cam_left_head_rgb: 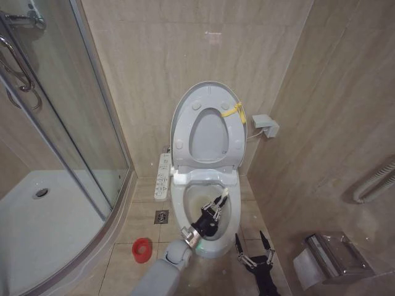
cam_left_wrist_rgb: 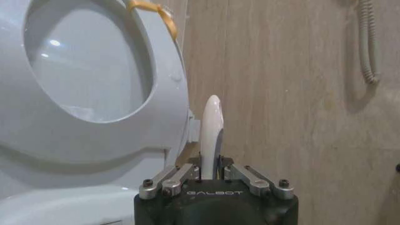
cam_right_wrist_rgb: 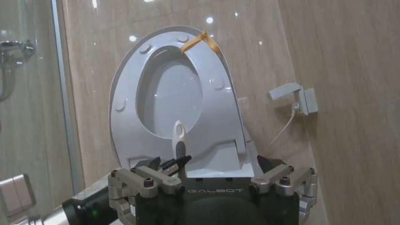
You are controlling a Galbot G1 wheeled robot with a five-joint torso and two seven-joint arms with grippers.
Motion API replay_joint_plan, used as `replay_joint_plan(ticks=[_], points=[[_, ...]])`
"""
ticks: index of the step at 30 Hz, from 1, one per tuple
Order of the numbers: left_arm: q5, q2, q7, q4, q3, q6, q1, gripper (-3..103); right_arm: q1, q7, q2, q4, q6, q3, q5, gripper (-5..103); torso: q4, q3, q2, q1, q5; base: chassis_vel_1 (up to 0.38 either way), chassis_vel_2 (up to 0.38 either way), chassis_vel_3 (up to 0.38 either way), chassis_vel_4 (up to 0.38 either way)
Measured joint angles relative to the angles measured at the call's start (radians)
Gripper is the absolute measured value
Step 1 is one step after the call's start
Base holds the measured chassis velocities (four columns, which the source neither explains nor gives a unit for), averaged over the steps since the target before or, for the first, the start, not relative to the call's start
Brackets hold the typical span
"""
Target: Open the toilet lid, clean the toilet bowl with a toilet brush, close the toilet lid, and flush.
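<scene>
Left fingers point(cam_left_wrist_rgb: 215, 180) pinching slim glossy white toilet brush point(cam_left_wrist_rgb: 211, 136) handle over ceramic toilet bowl point(cam_left_head_rgb: 185, 203); right fingers point(cam_left_head_rgb: 253, 246) spread.

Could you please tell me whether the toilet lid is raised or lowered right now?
Raised. The toilet lid stands upright against the back wall with the seat ring, leaving the toilet bowl open.

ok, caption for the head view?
Left gripper holds the toilet brush over the toilet bowl, toilet lid raised.

White toilet lid point(cam_left_head_rgb: 208, 126) (yellow tag); red holder point(cam_left_head_rgb: 142, 250); beige wall tiles point(cam_left_head_rgb: 154, 55).
</scene>
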Motion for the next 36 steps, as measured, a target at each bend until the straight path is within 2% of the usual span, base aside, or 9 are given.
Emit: replay_joint_plan(ticks=[7,15,28,36], points=[[-0.018,-0.020,-0.001,-0.002,-0.003,0.005,-0.030,17,-0.006,-0.004,0.002,0.003,0.001,0.000,-0.001,100,-0.0003,0.000,0.000,0.000,0.0001,0.000,0.000,0.000,0.000],[-0.039,-0.100,0.016,0.052,-0.048,0.004,-0.088,17,-0.007,-0.004,0.000,0.004,0.001,0.004,-0.001,100,-0.0005,0.000,0.000,0.000,0.0001,0.000,0.000,0.000,0.000],[-0.030,-0.103,0.052,0.145,-0.062,-0.030,-0.084,16,-0.004,-0.004,-0.007,0.000,0.001,0.002,0.001,100,0.0000,0.000,0.000,0.000,0.0001,0.000,0.000,0.000,0.000],[-0.050,-0.102,0.053,0.113,-0.047,-0.032,-0.103,16,-0.003,-0.004,-0.002,-0.003,0.001,0.001,0.000,100,-0.0004,0.000,0.000,0.000,0.0000,0.000,0.000,0.000,0.000]])
